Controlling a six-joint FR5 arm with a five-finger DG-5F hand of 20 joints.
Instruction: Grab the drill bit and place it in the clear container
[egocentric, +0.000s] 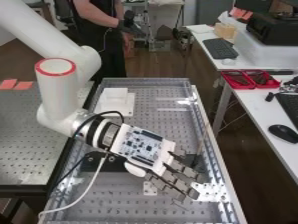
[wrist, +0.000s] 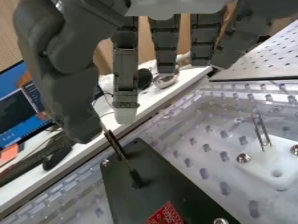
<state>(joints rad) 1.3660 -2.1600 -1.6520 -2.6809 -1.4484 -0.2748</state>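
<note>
Possibly, bit (wrist: 118, 149) tips or slips as hand (egocentric: 183, 173) closes: it's thin, upended over dark plate (wrist: 176, 182), close by thumb (wrist: 74, 112). Hand open, fingers mostly straight, lower centre of high frame.

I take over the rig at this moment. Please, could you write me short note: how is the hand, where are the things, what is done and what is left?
Hand: open, fingers straight, over the perforated board.
Things: a thin dark rod, probably the drill bit, slants over the dark plate, its upper end by the thumb's tip; contact unclear.
Done: no secure grasp seen, bit not placed.
Left: likely close on the rod, lift it, then place it in the clear container; confirm which one first.
</note>
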